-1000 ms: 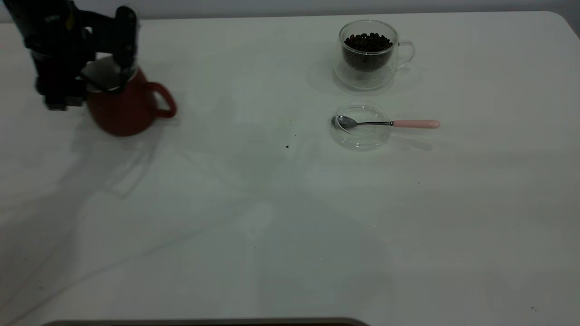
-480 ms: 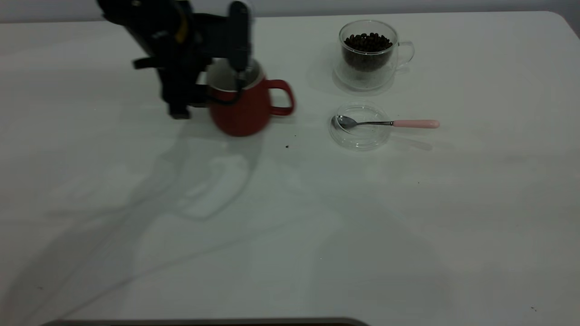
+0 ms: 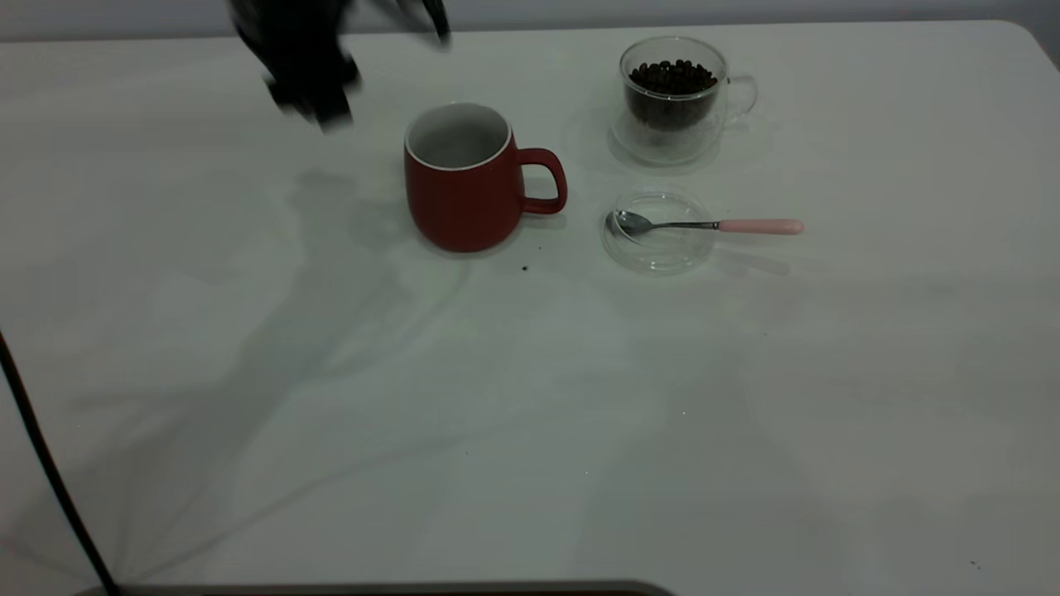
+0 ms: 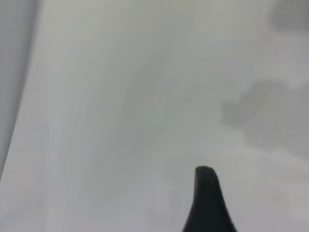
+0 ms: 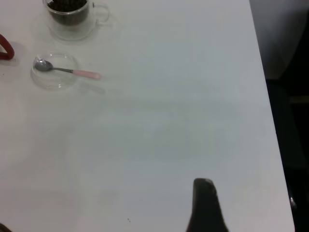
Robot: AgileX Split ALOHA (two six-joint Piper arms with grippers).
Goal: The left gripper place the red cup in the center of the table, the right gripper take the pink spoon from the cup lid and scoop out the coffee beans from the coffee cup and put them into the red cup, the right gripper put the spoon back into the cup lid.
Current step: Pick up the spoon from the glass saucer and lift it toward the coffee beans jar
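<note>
Left claw [image 3: 331, 79] hanging blurred, clear of red cup [image 3: 464, 178]; grip open. Holding right claw [image 5: 205, 203] still, well away from pink spoon [image 3: 708, 225] handle and cup lid [image 3: 658, 232]

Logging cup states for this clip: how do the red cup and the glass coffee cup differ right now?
The red cup is opaque and looks empty inside; the coffee cup is clear glass and holds dark coffee beans. The red cup stands near the table's centre, the coffee cup farther back, beyond the cup lid. Both stand upright, handles pointing right, ungripped.

White table [image 3: 530, 414], grey wall behind, dark floor [image 5: 289, 121] at table's edge.
</note>
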